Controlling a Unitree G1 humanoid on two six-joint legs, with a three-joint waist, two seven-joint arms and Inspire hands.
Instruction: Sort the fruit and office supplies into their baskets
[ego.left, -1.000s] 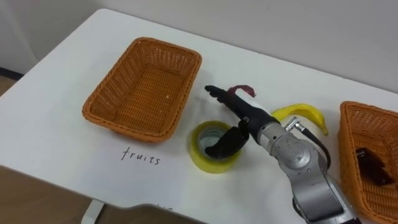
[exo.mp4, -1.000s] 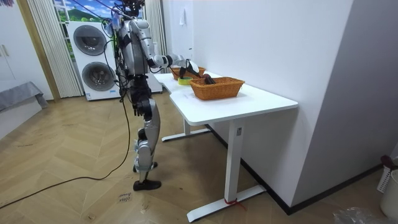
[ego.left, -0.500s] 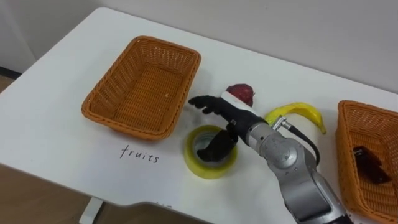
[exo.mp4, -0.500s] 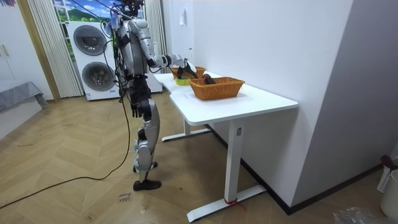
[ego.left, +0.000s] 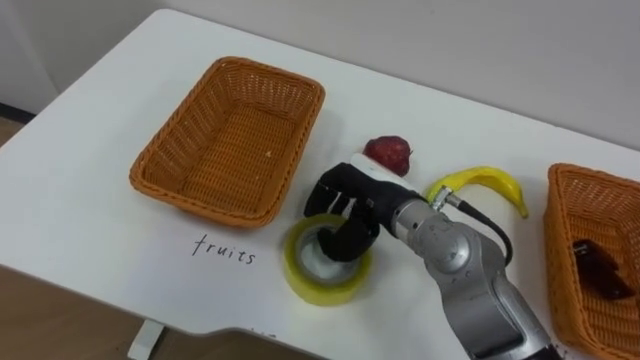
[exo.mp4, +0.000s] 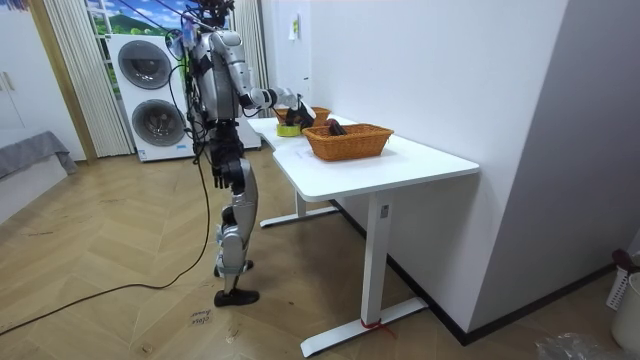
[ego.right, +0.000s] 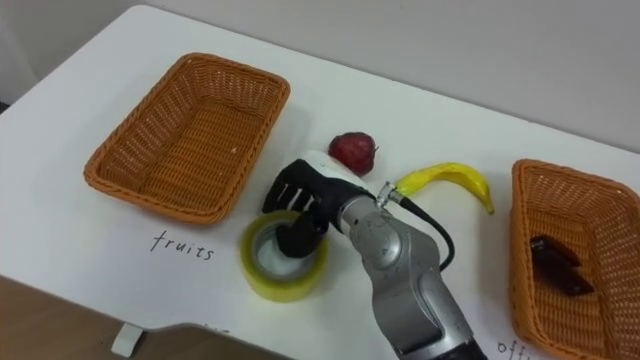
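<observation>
Your right hand (ego.left: 345, 200) is clamped on the tape roll (ego.left: 325, 288): the dark fingers curl over the far rim and the thumb dips into the hollow centre. The roll is a thick yellow ring lying flat on the smooth white table (ego.left: 90, 220), just in front of the near right corner of the left basket (ego.left: 160, 150), with a handwritten label (ego.left: 226, 250) to its left. That basket is rectangular woven wicker with sloping sides. Behind the hand sits a round dark-red apple (ego.left: 388, 153), and to its right a curved yellow banana (ego.left: 480, 183) lies apart from it. The left eye view cuts the right basket (ego.left: 565, 250) at the picture's edge, while the right eye view takes in more of its width, with a dark flat object (ego.right: 555, 265) on its bottom. From the room view you learn where the robot stands: upright on a herringbone wood floor (exo.mp4: 120, 300) at the table's end on the room view's left, right arm reaching over the top, stacked washing machines (exo.mp4: 150, 85) behind it. The left hand (exo.mp4: 217, 172) hangs by the hip there, too small to tell its state.
</observation>
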